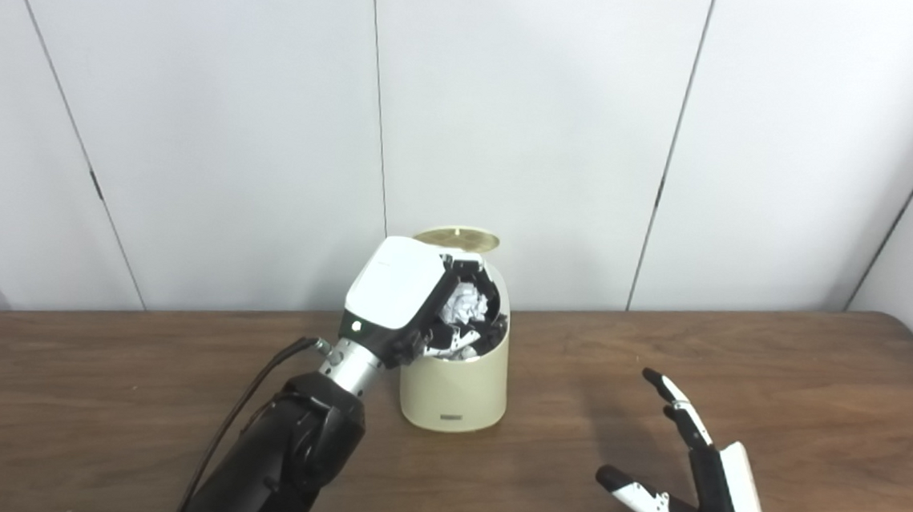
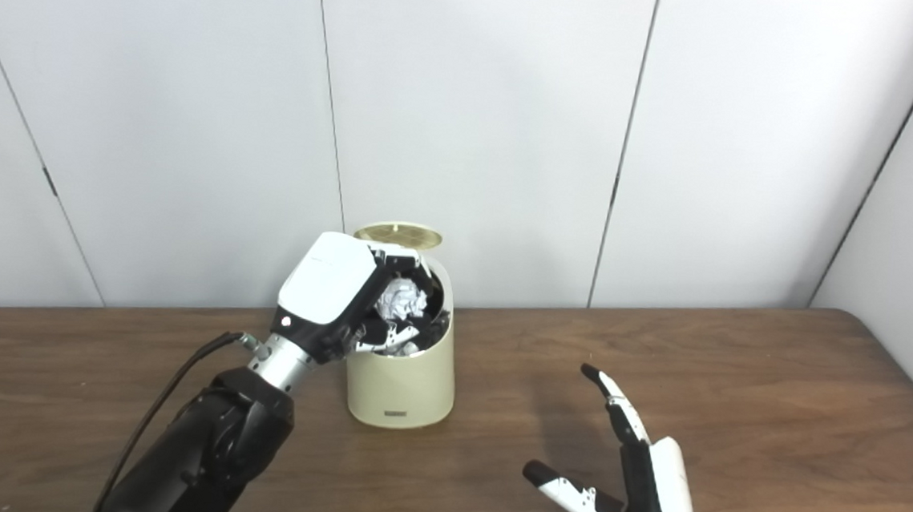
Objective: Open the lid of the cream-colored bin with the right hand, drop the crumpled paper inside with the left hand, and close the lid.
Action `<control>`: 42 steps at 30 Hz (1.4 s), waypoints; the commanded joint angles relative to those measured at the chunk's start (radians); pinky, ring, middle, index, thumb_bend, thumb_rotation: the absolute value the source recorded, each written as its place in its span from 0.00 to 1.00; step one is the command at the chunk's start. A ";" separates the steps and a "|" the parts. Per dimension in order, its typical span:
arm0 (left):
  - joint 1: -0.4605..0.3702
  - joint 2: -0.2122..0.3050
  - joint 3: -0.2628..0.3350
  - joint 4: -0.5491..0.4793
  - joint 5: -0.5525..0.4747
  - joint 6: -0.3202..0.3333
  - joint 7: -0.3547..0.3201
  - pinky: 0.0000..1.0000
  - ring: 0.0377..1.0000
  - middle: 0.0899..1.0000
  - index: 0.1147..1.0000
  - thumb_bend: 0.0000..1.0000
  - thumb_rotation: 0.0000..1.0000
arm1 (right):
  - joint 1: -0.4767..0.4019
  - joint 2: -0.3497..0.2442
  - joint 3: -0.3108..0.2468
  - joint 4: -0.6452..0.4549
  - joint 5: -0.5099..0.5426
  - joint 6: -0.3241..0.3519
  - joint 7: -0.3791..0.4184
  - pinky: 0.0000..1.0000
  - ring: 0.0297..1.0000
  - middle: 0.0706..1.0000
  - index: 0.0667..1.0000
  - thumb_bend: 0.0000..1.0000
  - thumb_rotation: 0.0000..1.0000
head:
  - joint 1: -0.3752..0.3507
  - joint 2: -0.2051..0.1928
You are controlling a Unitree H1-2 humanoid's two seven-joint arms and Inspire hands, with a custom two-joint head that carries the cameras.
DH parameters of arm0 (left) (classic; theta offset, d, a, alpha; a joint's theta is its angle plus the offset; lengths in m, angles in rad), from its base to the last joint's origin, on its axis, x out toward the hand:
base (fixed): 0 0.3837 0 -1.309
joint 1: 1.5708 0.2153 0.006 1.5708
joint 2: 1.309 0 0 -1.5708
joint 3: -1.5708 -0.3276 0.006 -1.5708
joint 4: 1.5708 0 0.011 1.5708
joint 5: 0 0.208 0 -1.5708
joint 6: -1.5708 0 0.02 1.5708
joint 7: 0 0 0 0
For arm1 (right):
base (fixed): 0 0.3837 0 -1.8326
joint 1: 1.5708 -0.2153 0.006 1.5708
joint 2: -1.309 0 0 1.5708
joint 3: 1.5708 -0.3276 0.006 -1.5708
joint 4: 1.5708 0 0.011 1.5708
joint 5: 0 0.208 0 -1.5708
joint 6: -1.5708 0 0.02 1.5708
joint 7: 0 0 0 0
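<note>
Your left hand (image 1: 401,300) sits right over the bin's (image 1: 455,384) mouth, fingers curled around the paper (image 1: 465,303) so it drops inside. The lid (image 1: 458,238) stands open; your right hand (image 1: 698,482) waits, fingers spread, above the desk (image 1: 816,394).

Bin (image 1: 455,384): on surface (image 1: 778,375), centre rear, lid (image 1: 458,238) raised behind. Left hand (image 1: 397,300) over bin mouth, crumpled paper (image 1: 465,303) within its fingers. Right hand (image 1: 698,482): front right, well apart.
</note>
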 commanded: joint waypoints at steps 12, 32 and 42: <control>-0.098 0.023 -0.028 0.112 0.041 -0.096 0.154 0.50 0.60 0.64 0.62 0.94 0.02 | 0.048 0.040 0.027 0.033 0.033 -0.055 0.002 0.85 0.91 0.90 0.88 0.83 0.71 | 0.001 -0.002; -0.077 0.037 -0.025 0.109 0.013 -0.107 0.147 0.50 0.61 0.63 0.62 0.94 0.06 | 0.050 0.044 0.028 0.020 0.020 -0.047 0.004 0.87 0.90 0.89 0.87 0.81 0.71 | 0.003 0.002; 0.030 0.037 0.068 -0.012 -0.141 -0.175 0.149 0.40 0.44 0.47 0.46 0.91 0.04 | 0.042 0.045 0.025 0.022 0.020 -0.036 0.007 0.86 0.90 0.90 0.88 0.82 0.71 | 0.012 0.006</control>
